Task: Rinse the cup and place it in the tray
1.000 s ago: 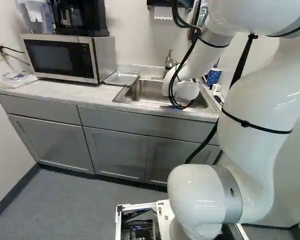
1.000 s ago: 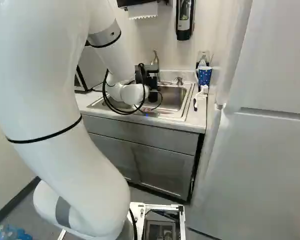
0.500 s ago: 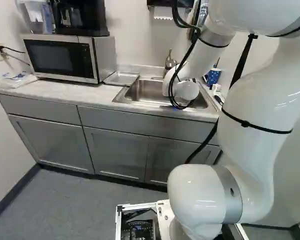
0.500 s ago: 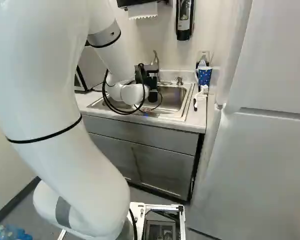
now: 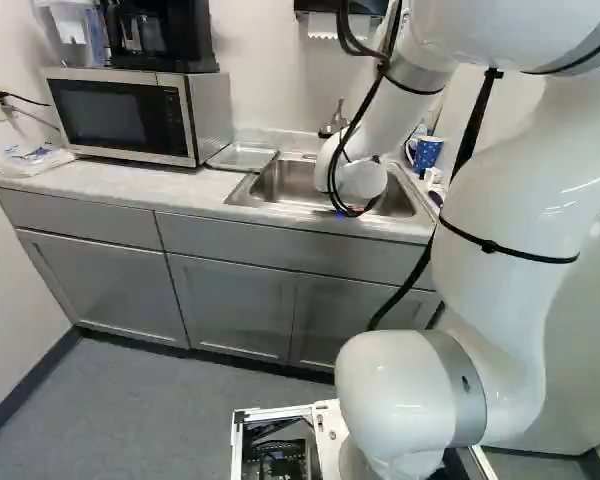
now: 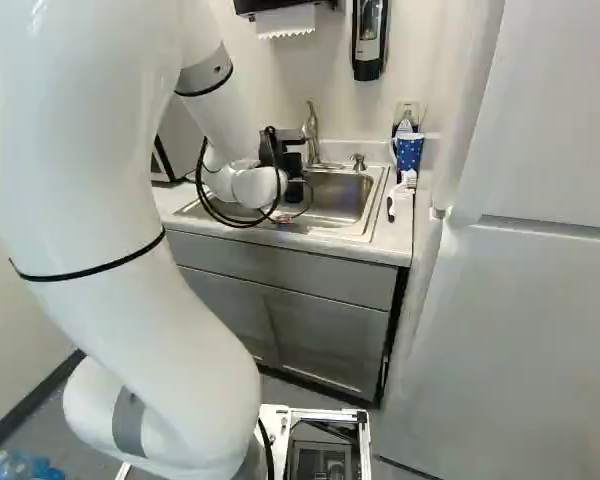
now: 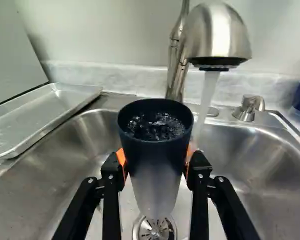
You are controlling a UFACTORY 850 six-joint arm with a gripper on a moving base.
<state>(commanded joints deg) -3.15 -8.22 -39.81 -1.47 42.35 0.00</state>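
Matt dark plastic-looking cup, brushed metal sink, glossy faucet

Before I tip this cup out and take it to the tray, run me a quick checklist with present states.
1. Tool shut on the cup: ok, orange pads on both sides.
2. Cup upright over the sink: ok.
3. Cup emptied: not ok, bubbly water is inside.
4. Faucet shut off: not ok, a stream runs down beside the cup.
5. Cup's inner bottom rinsed clean: cannot tell, the water hides it.
6. Tray beside the sink: ok.
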